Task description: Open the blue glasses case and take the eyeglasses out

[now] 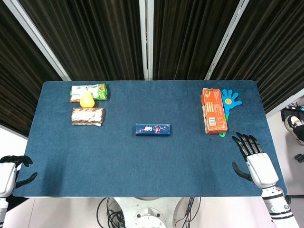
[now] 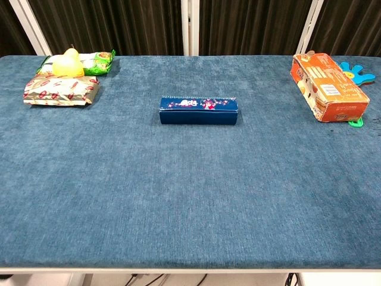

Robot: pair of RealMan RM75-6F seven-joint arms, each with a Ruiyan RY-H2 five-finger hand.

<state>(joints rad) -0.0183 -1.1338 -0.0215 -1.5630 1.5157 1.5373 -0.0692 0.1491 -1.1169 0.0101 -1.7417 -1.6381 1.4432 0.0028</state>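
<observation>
The blue glasses case lies closed in the middle of the blue table, a long box with a small picture on its lid; the chest view shows the same case from the front. No eyeglasses are visible. My right hand hovers over the table's near right corner, fingers spread, holding nothing. My left hand is at the near left corner, mostly off the table's edge, its fingers apart and empty. Both hands are far from the case. Neither hand appears in the chest view.
An orange carton lies at the right with a blue hand-shaped toy beside it. At the back left sit a green snack pack, a yellow pear and a patterned snack pack.
</observation>
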